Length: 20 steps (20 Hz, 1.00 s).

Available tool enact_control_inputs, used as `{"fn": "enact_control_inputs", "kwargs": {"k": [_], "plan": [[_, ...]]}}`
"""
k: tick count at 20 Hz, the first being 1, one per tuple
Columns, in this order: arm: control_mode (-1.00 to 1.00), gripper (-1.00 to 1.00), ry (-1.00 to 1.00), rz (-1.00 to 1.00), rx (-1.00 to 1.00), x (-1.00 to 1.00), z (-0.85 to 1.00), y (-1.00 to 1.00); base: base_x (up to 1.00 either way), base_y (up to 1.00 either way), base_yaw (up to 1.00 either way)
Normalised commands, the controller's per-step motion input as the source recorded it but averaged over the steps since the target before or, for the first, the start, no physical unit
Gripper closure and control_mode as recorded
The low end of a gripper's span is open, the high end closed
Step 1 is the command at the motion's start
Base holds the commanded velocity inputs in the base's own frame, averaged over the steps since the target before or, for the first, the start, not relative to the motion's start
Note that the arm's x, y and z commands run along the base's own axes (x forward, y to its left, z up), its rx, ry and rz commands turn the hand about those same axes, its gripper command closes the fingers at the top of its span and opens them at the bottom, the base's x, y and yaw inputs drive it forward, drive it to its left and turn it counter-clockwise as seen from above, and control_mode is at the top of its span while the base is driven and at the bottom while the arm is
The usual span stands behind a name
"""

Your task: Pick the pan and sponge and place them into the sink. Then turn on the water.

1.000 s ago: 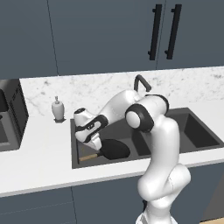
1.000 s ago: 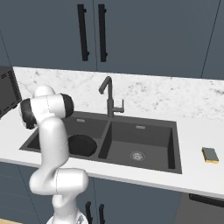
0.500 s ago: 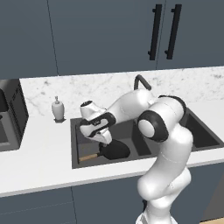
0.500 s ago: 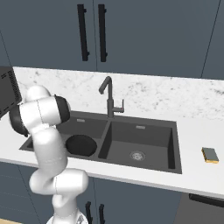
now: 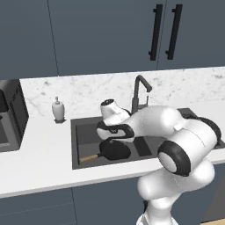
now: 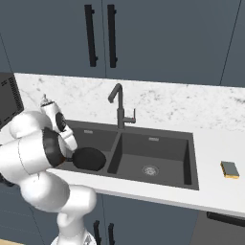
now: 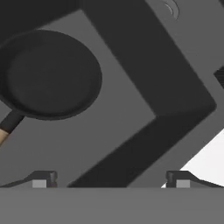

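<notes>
The black pan lies flat in the left basin of the dark sink, its wooden handle pointing left. My gripper hangs just above the pan, open, with nothing between its fingers. In the hand view the pan sits upper left, apart from my gripper, whose fingertips stand wide. The yellow sponge rests on the counter right of the sink. The pan shows beside my arm.
A tall dark faucet rises behind the divider between the basins. A soap dispenser stands on the counter left of the sink. A dark appliance sits at the far left. Cabinets hang above.
My hand has moved right over the left basin and the elbow has swung forward. The pan stays in the basin, free of the fingers.
</notes>
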Motion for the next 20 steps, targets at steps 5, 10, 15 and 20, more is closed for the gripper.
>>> {"fn": "enact_control_inputs", "kwargs": {"k": [5,10,15,20], "plan": [[-1.0,-1.0,0.0,0.18,0.0,-0.11,0.68,-0.86,0.0,0.0,0.0],[-1.0,-1.0,0.0,0.18,0.0,-0.19,0.43,-0.96,0.0,0.0,0.0],[-1.0,-1.0,0.01,0.19,0.0,-0.23,0.36,-1.0,0.0,0.0,0.0],[-1.0,-1.0,0.0,0.21,0.01,-0.16,0.3,-1.0,0.0,0.0,0.0]]}}
